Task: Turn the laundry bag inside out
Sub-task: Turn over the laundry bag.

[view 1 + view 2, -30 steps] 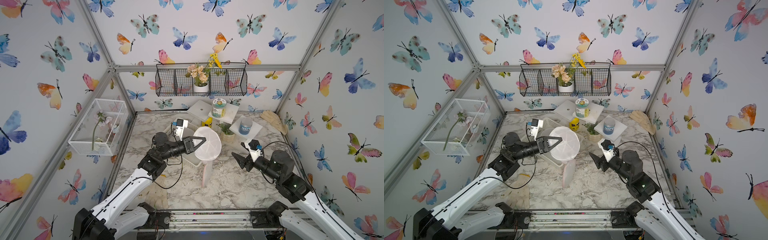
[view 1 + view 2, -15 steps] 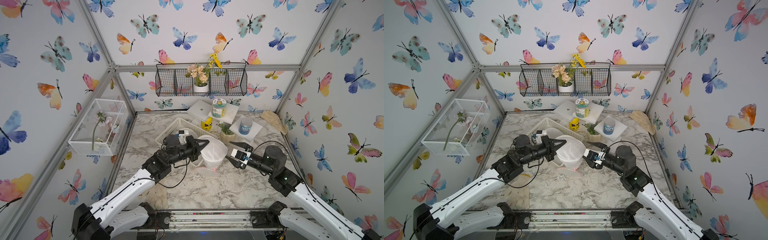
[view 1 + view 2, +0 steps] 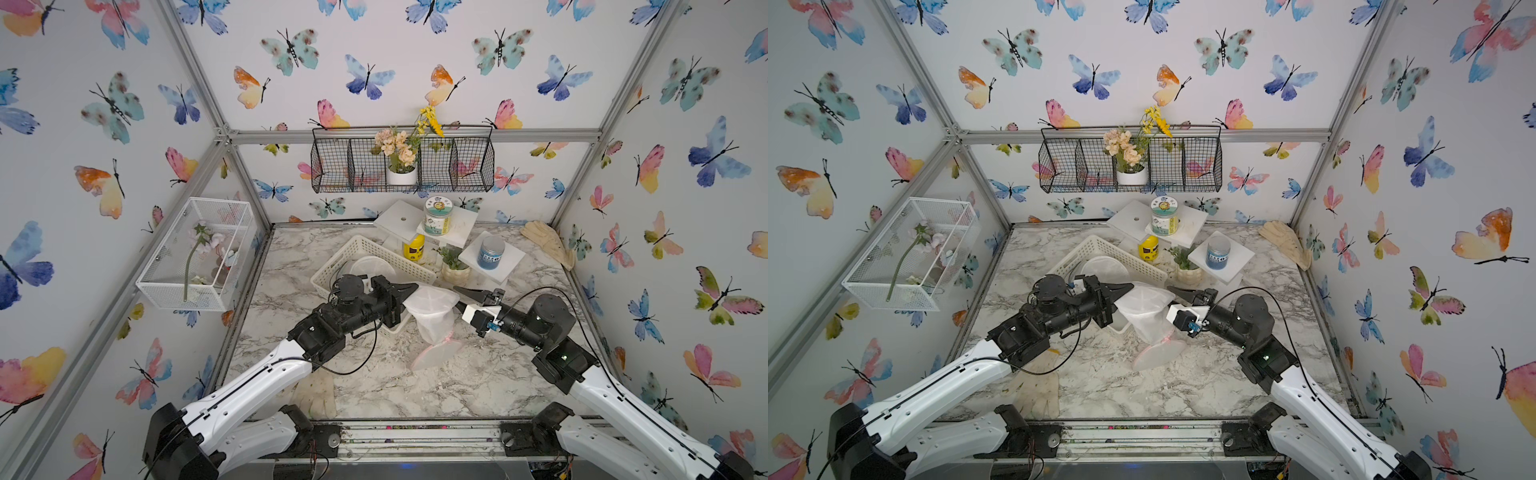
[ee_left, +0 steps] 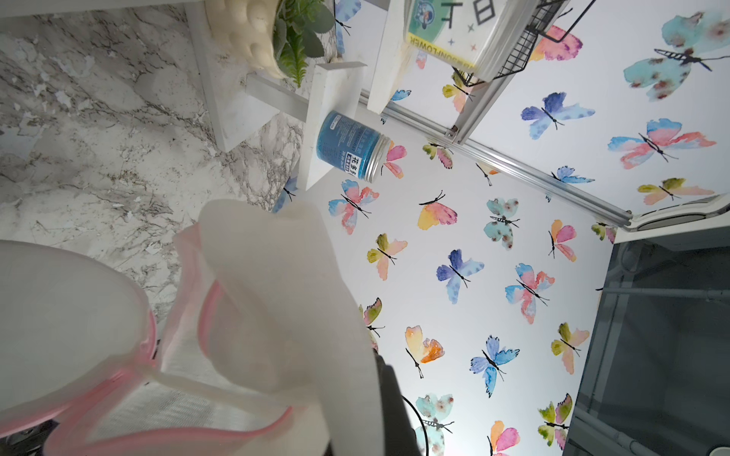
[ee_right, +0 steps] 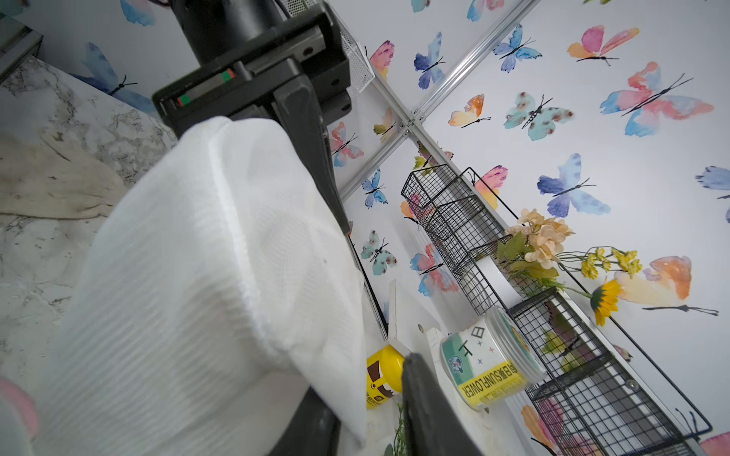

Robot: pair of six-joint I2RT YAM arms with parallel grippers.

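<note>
Right gripper [image 3: 456,297] has swung in from the worktop's [image 3: 374,386] right side & now sits at the right rim of the laundry bag [image 3: 432,313]. The bag hangs lower than a sec ago, w/ its pink-trimmed bottom end folded onto the marble. Left gripper [image 3: 409,289] is clamped tight on the bag's left rim & holds the mouth up. The bag is near the worktop's middle, just in front of the white basket [image 3: 365,249]. Right jaws stand partly apart w/ mesh draped btw. them. In the right wrist view the bag [image 5: 189,276] lies across the gap, but whether they pinch it can't be told. In the left wrist view the bag [image 4: 256,300] hangs close to the lens, w/ its pink zip edge showing.
</note>
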